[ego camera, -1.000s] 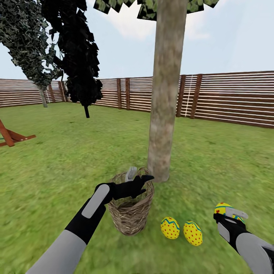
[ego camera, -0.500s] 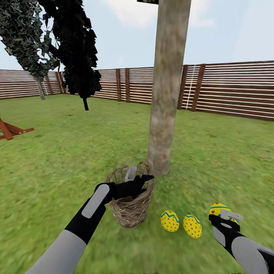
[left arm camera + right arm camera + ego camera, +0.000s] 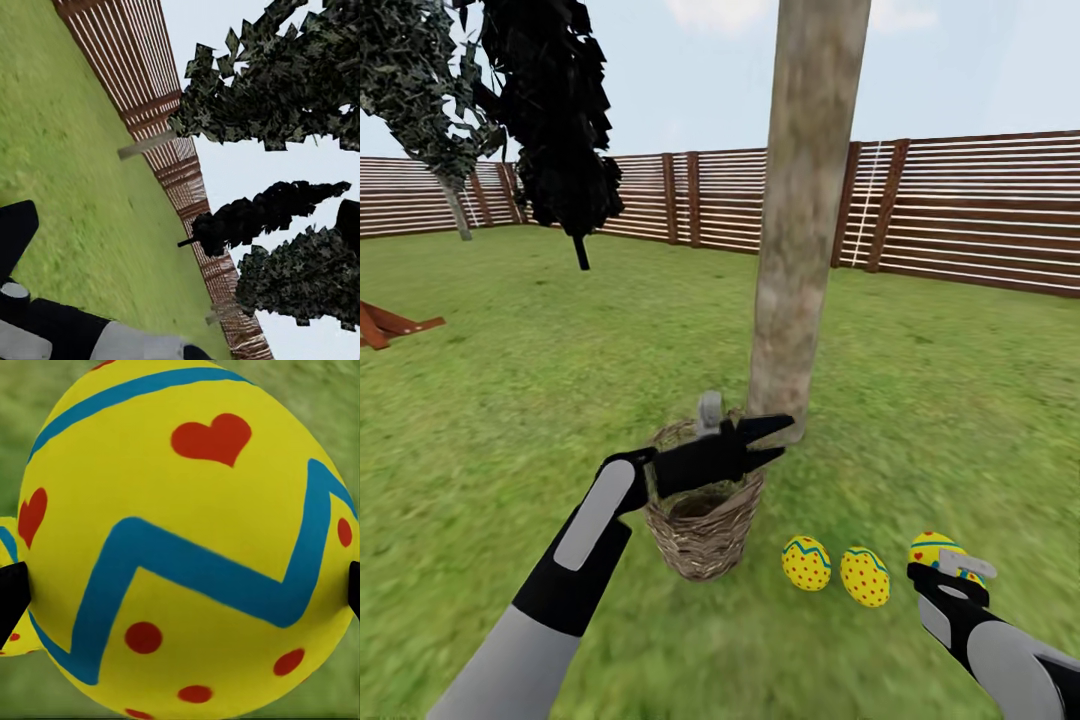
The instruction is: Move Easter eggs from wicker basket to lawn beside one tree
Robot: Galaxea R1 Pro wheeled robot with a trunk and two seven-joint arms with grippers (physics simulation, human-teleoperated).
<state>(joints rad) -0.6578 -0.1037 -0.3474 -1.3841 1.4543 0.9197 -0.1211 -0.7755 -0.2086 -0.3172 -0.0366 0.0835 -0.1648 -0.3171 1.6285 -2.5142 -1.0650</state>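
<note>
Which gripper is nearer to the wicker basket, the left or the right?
Left. The left gripper is over the rim of the wicker basket. The right gripper is off to the side, past two eggs.

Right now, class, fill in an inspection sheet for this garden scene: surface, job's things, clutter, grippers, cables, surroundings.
Surface: lawn, flat green grass.
Job's things: wicker basket upright near the tree trunk base; two Easter eggs lie on the grass to its right; third egg in the right gripper.
Clutter: nothing seen.
Grippers: left gripper above the basket rim, open; right gripper shut on the third egg, low near the grass.
Cables: nothing seen.
Surroundings: wooden fence, dark-foliage trees, red wooden frame.
</note>
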